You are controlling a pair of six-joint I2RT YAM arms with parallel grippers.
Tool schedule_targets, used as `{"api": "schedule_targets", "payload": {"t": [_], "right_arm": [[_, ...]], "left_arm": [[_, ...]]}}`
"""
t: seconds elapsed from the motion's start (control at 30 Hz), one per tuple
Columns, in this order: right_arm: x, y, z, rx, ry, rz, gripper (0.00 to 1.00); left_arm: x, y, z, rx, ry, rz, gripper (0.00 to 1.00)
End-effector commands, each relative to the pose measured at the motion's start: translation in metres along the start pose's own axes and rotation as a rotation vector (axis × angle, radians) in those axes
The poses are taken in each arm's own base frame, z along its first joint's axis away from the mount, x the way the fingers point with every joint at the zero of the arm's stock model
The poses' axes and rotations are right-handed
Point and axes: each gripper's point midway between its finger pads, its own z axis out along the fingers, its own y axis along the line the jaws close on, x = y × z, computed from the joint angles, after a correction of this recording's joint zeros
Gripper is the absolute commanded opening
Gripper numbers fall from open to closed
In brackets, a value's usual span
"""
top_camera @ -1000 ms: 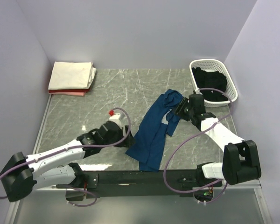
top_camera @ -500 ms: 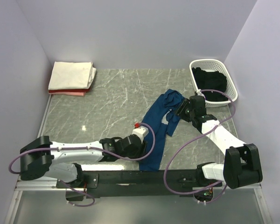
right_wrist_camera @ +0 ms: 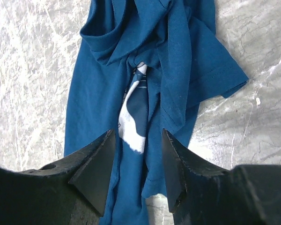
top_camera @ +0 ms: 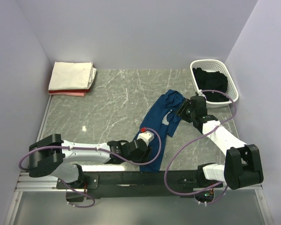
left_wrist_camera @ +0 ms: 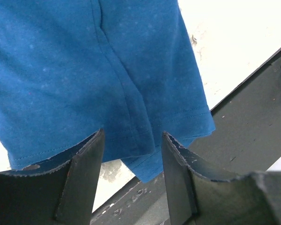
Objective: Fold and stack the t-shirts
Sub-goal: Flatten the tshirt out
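Observation:
The navy blue t-shirt (top_camera: 155, 125) lies crumpled in a long strip on the marble table, its white print (right_wrist_camera: 130, 123) showing. My left gripper (top_camera: 148, 151) is open over its near hem (left_wrist_camera: 131, 93), at the table's front edge. My right gripper (top_camera: 180, 112) is open above the shirt's far end (right_wrist_camera: 173, 70); neither holds cloth. A cream-white folded shirt (top_camera: 72, 75) sits on a pink-red one (top_camera: 68, 93) at the back left. A black shirt (top_camera: 210, 84) lies in the basket.
The white lattice basket (top_camera: 230, 80) stands at the back right by the wall. A black rail (left_wrist_camera: 243, 136) runs along the table's front edge under the shirt's hem. Purple walls close in the left, back and right sides.
My left arm has swung right from the table's middle left to the shirt's near hem. The right gripper has barely moved. The shirt lies as before.

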Motion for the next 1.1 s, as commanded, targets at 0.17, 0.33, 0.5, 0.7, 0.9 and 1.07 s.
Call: {"api": "schedule_targets", "payload": {"t": [0.17, 0.33, 0.5, 0.7, 0.9, 1.07], "right_arm": [[-0.013, 0.003, 0.004, -0.009, -0.048, 0.011, 0.51], [-0.011, 0.002, 0.005, -0.008, -0.042, 0.011, 0.51], [-0.012, 0.003, 0.004, -0.011, -0.044, 0.011, 0.51], [-0.014, 0.002, 0.004, 0.002, -0.046, 0.013, 0.51], [-0.025, 0.000, 0.011, 0.035, -0.047, 0.008, 0.51], [-0.033, -0.008, 0.022, 0.080, -0.046, 0.006, 0.51]], "left_arm": [[-0.008, -0.014, 0.004, 0.037, -0.027, 0.003, 0.52], [-0.004, -0.008, 0.008, 0.009, -0.014, 0.009, 0.39], [-0.007, -0.003, 0.002, -0.018, -0.029, 0.008, 0.23], [-0.021, 0.014, -0.021, -0.089, -0.091, -0.006, 0.03], [-0.038, 0.039, -0.053, -0.180, -0.183, -0.071, 0.01], [-0.040, 0.061, -0.064, -0.223, -0.202, -0.137, 0.01]]}}
